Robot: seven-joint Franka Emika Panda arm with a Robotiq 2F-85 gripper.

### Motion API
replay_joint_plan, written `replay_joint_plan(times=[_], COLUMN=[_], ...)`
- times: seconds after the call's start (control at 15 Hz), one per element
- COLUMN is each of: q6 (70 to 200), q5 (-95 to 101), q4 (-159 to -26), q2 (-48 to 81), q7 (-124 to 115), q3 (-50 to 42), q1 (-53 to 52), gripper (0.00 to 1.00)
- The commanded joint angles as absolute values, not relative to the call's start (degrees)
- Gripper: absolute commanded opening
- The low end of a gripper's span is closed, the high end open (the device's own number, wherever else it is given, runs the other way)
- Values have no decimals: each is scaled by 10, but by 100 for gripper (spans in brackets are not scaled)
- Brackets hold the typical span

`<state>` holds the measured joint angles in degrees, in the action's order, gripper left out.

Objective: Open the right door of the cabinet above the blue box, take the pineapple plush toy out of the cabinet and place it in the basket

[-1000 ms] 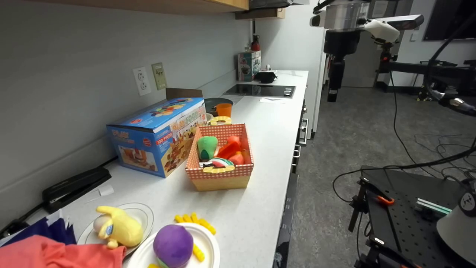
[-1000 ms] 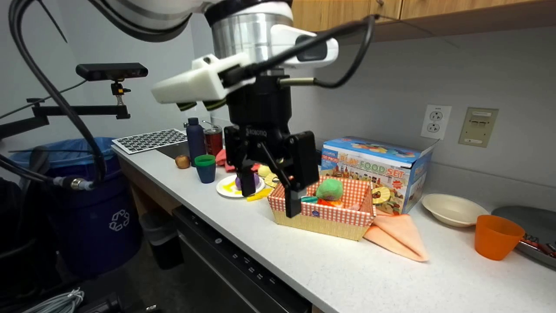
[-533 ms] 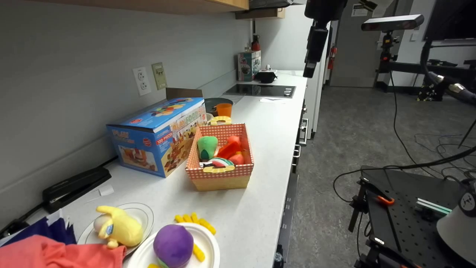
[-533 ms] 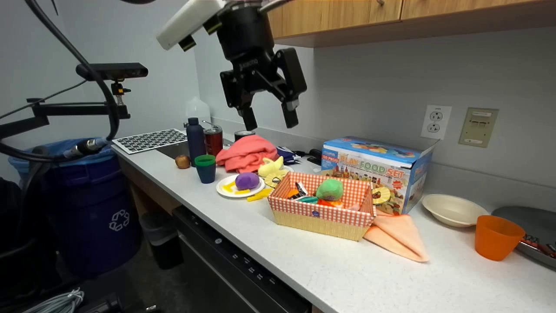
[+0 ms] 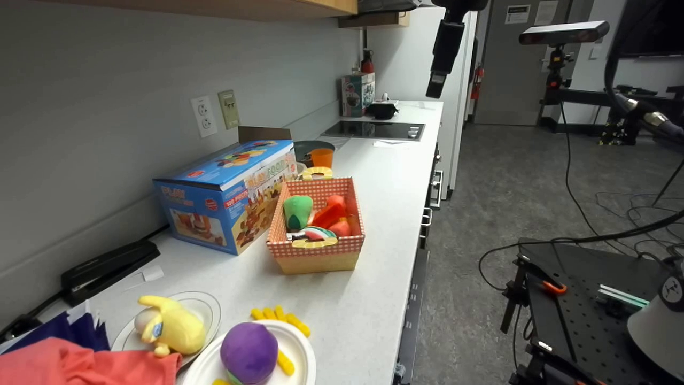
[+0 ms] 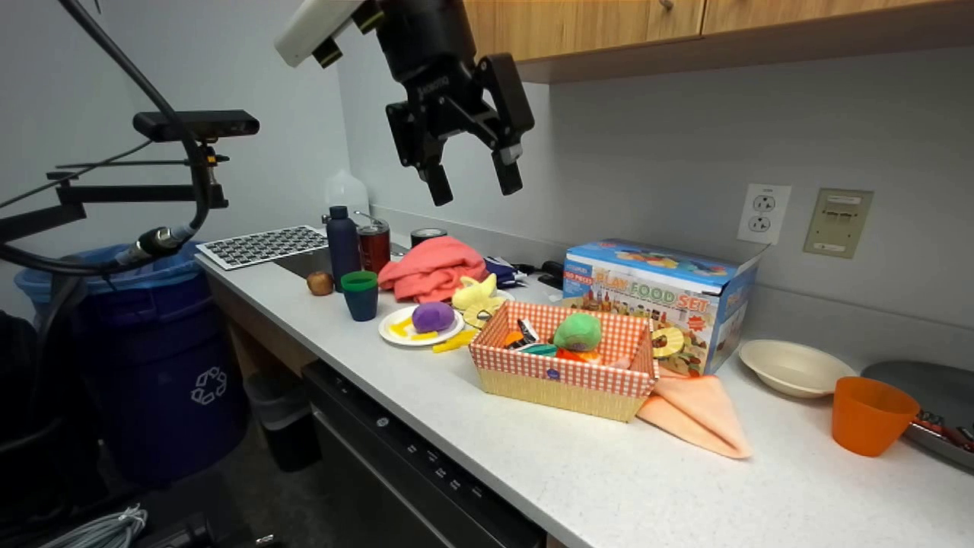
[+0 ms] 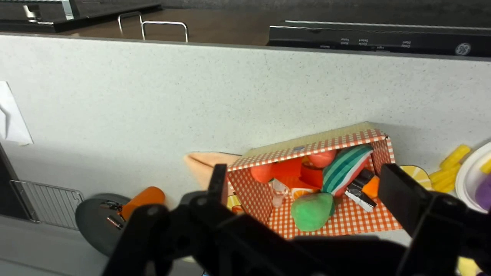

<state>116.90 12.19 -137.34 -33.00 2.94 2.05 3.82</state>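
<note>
I have the gripper (image 6: 473,183) hanging high, well above the level of the counter (image 6: 647,487), its fingers (image 7: 401,197) spread wide. The pineapple plush toy I cannot make out in my pictures, so where it lies from the fingers I cannot tell. The cabinet (image 6: 670,30) hangs on the wall (image 6: 685,137): in an exterior view I get its two door fronts (image 6: 791,9) lying flush, their tops cut off, while in an exterior view I get little more than its underside (image 5: 214,8). Beneath it the blue box (image 6: 647,304) stands by the wall, the basket (image 6: 559,392) just on its near side; whether the two touch I cannot tell. On my wrist view the basket shows between the fingers, well apart from them, holding a green plush (image 7: 312,212), a striped watermelon toy (image 7: 345,168) and red pieces (image 7: 285,171). It also shows a wire rack (image 7: 48,203) beside a dark plate (image 7: 99,224). In an exterior view I find a navy bottle (image 6: 344,247) at left; in an exterior view, a cooktop (image 5: 374,130) far along the counter.
</note>
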Motion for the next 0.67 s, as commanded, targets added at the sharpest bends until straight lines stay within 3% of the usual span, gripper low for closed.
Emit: replay_joint_plan(times=[0.0, 0.6], q6=[1195, 1333], q5=[138, 262], q4=[-1357, -1212], q2=[-320, -254], q7=[11, -49], q3=[11, 17], q1=[43, 106], gripper=[100, 100])
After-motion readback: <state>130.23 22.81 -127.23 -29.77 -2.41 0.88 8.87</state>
